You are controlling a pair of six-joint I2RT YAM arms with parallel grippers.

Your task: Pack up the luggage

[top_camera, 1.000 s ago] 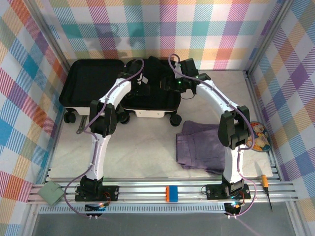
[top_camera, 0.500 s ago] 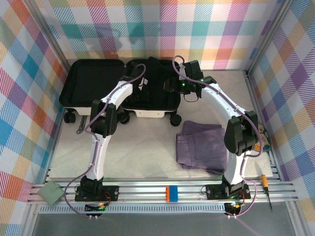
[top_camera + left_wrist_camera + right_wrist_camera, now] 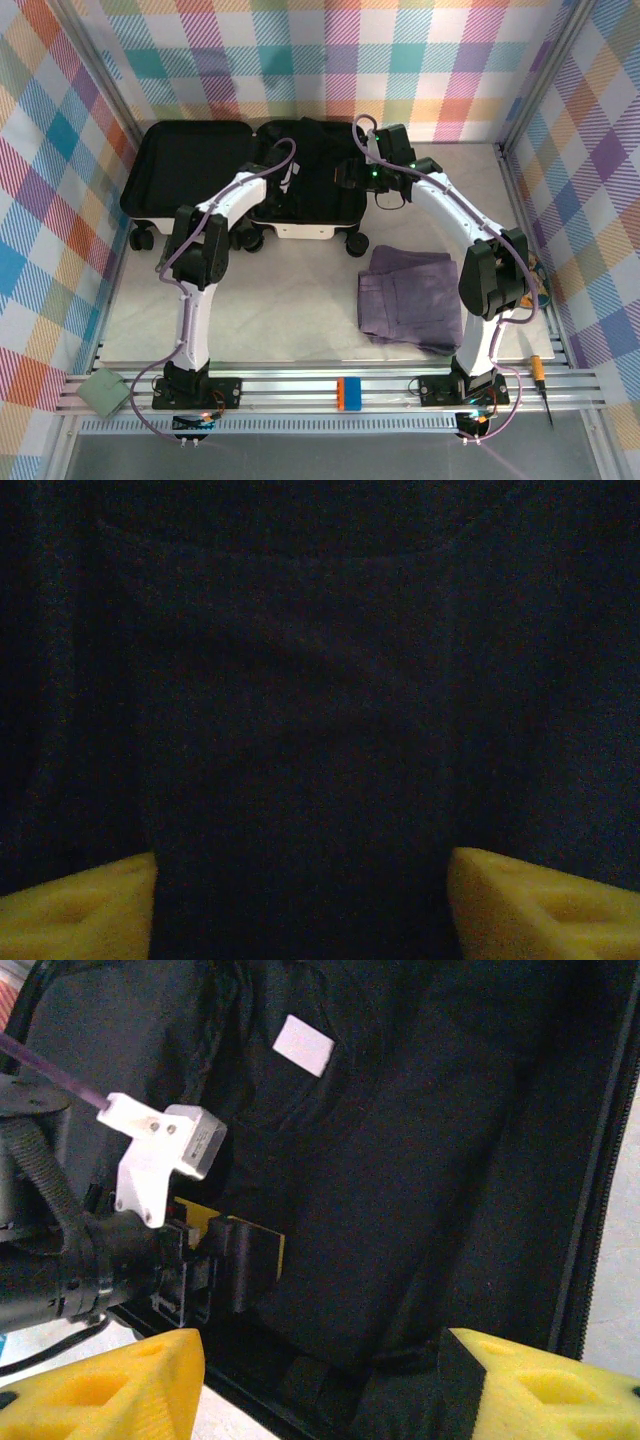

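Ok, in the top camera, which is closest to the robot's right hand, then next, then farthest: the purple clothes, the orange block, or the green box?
Counting from the right hand:
1. Purple clothes: right side, lying flat beside the right arm.
2. Orange block: on the front rail, between the two arm bases.
3. Green box: at the rail's far left end.

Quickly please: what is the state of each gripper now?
Left gripper: open, astride soft black fabric.
Right gripper: open, empty, over the white hard-shell suitcase with black lining.
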